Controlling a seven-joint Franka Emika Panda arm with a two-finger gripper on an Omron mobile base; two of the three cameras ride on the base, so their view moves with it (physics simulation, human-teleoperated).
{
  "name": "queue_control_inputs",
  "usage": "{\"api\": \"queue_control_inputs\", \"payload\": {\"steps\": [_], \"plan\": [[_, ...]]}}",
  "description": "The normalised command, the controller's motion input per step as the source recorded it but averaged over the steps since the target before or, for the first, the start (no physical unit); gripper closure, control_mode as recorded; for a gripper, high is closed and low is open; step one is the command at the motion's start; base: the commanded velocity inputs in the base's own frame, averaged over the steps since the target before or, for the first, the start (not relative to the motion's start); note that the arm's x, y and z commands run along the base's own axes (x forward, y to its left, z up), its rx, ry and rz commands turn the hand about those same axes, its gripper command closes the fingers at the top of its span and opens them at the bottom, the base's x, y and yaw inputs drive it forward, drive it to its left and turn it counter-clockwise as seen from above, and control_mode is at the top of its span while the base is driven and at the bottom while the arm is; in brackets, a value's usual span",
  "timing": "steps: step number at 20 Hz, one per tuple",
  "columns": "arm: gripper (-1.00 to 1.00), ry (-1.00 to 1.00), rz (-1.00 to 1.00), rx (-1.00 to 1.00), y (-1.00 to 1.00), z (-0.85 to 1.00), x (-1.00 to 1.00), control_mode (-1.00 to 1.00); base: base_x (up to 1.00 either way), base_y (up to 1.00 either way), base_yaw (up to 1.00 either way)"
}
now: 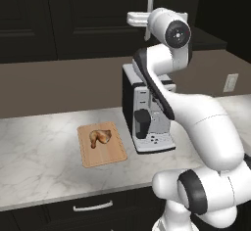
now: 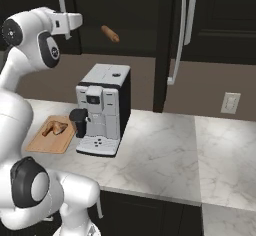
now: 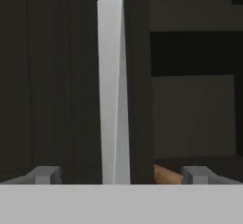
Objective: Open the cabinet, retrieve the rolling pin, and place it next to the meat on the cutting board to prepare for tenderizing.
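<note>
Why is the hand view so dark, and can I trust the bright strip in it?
Hand view: unlit cabinet interior, only the silver bar handle catches light, not blown out; rolling pin tip barely visible. Right base view: rolling pin clear against dark; counter evenly lit.

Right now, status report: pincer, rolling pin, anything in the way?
Pincer open, astride silver door handle. Rolling pin inside cabinet, untouched. Coffee machine beside cutting board; meat on it.

A coffee machine (image 1: 147, 110) stands on the marble counter (image 1: 39, 161), far below the jaws; a wall socket (image 2: 230, 102) sits off to one side.
</note>
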Motion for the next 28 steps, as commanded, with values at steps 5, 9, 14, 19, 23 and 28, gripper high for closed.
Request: {"api": "queue_control_inputs", "payload": {"steps": [5,9,14,19,23,28], "plan": [[-1.00,0.01,0.02,0.00,0.00,0.00,0.33,-1.00,0.00,0.00,0.00],[1.00,0.00,0.02,0.00,0.00,0.00,0.29,-1.00,0.00,0.00,0.00],[1.00,0.00,0.03,0.00,0.00,0.00,0.22,-1.00,0.00,0.00,0.00],[1.00,0.01,0.01,0.00,0.00,0.00,0.16,-1.00,0.00,0.00,0.00],[1.00,0.01,0.00,0.01,0.00,-0.05,0.13,-1.00,0.00,0.00,0.00],[1.00,0.00,0.03,0.02,-0.13,0.00,0.30,-1.00,0.00,0.00,0.00]]}}
